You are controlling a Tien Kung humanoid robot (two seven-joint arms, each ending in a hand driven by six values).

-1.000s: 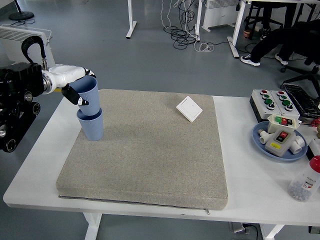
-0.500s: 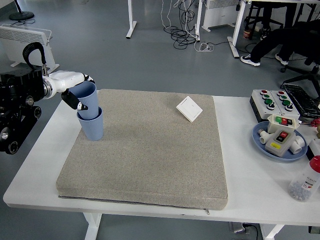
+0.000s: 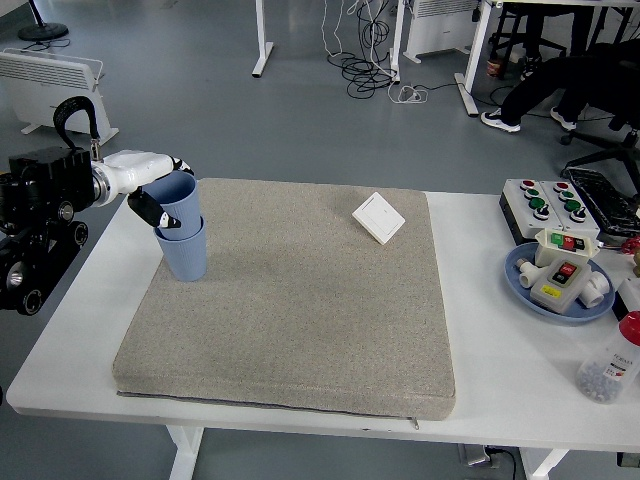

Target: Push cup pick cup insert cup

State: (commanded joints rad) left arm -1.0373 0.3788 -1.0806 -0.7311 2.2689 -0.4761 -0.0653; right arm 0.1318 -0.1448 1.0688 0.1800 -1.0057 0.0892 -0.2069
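The left arm enters from the frame's 9 o'clock edge, its black forearm held level and pointing toward 3 o'clock. Its white left hand sits at the wrist's end, fingers curled around the upper cup, black-tipped thumb side facing the camera.

High head view over table

White table bears grey mat, blue tray.
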